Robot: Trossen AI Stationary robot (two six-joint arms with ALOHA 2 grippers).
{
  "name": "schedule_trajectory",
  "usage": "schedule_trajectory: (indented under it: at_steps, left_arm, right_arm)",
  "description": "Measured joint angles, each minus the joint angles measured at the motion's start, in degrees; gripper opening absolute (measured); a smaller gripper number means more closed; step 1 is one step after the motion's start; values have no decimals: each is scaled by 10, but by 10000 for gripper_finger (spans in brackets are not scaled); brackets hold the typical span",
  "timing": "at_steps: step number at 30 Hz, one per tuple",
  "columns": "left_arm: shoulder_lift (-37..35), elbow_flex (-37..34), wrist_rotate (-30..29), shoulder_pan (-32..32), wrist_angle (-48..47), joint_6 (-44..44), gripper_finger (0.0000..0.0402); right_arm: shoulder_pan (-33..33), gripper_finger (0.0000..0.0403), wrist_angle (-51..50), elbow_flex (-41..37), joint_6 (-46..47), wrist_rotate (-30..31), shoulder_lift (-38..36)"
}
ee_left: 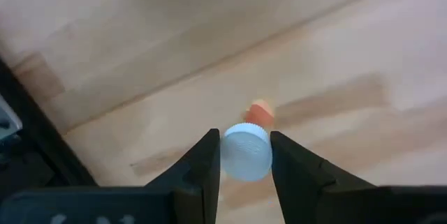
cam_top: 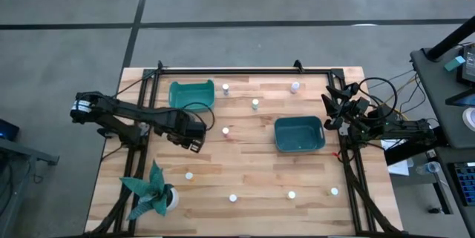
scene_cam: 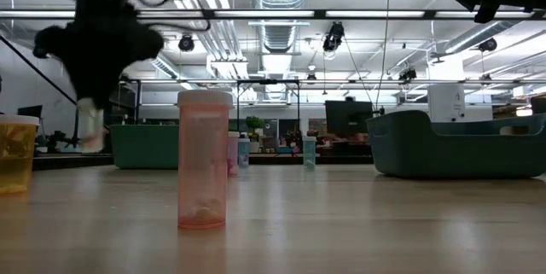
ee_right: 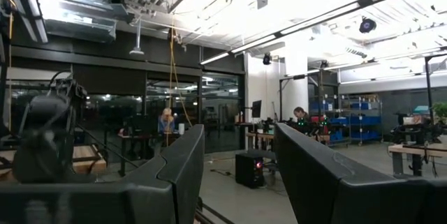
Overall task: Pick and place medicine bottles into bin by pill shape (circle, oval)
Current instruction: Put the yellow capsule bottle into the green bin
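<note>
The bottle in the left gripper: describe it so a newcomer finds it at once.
Start at the teal bin at the table's far left; the left gripper hangs just in front of it. Its fingers pinch a small bottle with a white cap and an orange body. It is the only bottle held off the wood; the others stand free.

Robotics lab in a big open industrial hall. Exposed ceiling ducts (scene_cam: 277,5), long strip lights (ee_right: 307,25), polished concrete floor (cam_top: 245,1) around the rig. Wooden table (cam_top: 245,167) boxed by a black metal frame (cam_top: 245,70) with loose cabling. More workbenches, monitors (scene_cam: 345,119) and blue storage bins (ee_right: 356,105) further back (people seated at desks (ee_right: 167,123) there too).
</note>
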Motion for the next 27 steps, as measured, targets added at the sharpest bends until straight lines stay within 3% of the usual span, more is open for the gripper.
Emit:
schedule_trajectory:
  at_steps: [6, 13, 21, 27]
  left_arm:
    - [2, 103, -26, 42, -9, 93, 86]
    - [22, 180, -58, 154, -11, 284, 79]
    - [70, 216, -66, 277, -6, 452, 48]
    - [82, 211, -66, 280, -5, 480, 16]
  right_arm:
    - [0, 164, 0, 0, 0, 0, 0]
    - [0, 164, 0, 0, 4, 1, 0]
    - [0, 164, 0, 0, 4, 1, 0]
    - [0, 164, -2, 0, 4, 1, 0]
